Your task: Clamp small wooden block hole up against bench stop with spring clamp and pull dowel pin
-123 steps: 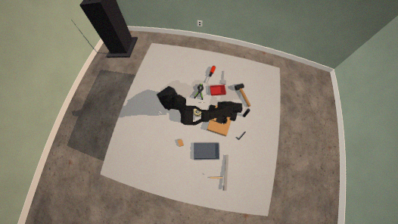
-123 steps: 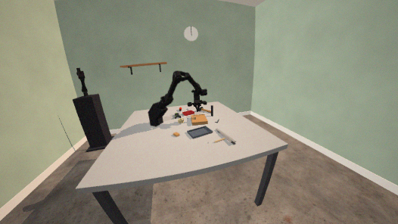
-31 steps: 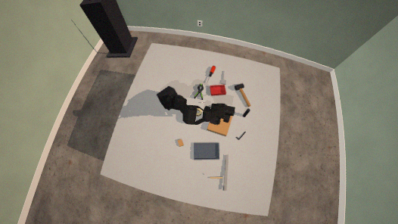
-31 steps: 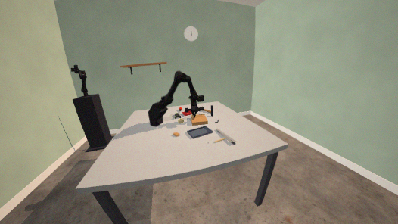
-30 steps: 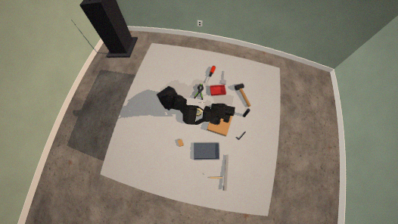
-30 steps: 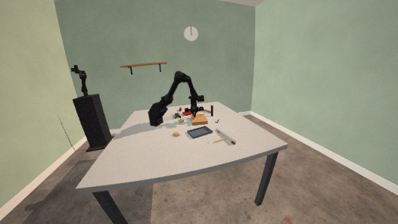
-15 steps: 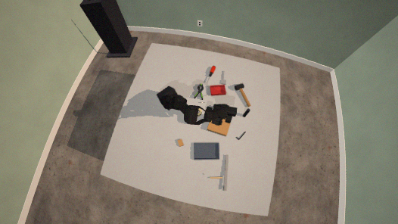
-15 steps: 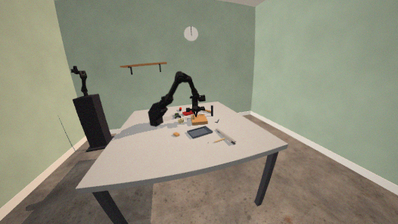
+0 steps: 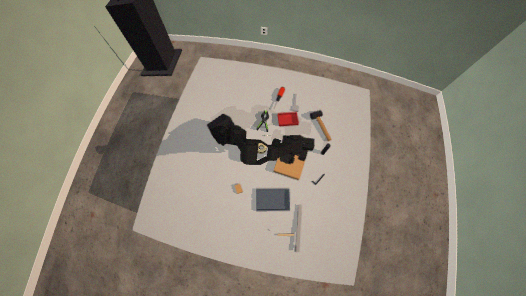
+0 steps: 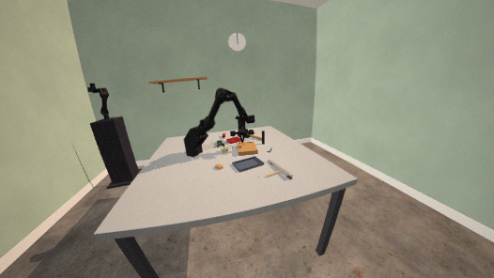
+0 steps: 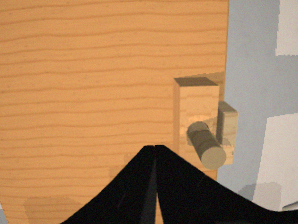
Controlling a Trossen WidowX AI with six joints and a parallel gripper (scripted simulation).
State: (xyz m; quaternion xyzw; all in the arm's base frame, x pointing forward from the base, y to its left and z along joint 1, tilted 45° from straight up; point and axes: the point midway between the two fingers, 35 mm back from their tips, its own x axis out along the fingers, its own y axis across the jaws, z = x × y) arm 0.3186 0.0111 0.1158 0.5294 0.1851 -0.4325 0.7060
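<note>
In the wrist view the small wooden block (image 11: 194, 112) sits on the wooden board (image 11: 113, 63) near its right edge. Its dowel pin (image 11: 205, 144) sticks up out of it. A small wooden stop (image 11: 228, 124) stands right beside the block at the board's edge. My gripper (image 11: 154, 154) is shut and empty, hovering over the board just left of the block and pin. In the top view my gripper (image 9: 292, 156) hangs over the board (image 9: 290, 168). The green-and-black spring clamp (image 9: 263, 120) lies on the table behind my arm, away from the board.
A red tray (image 9: 287, 118), a screwdriver (image 9: 277, 95) and a hammer (image 9: 321, 124) lie behind the board. A tape roll (image 9: 261, 145), a black cylinder (image 9: 325, 148) and a hex key (image 9: 318, 178) lie close by. A grey tray (image 9: 272, 199), an orange cube (image 9: 238, 188) and a ruler (image 9: 297, 227) lie in front.
</note>
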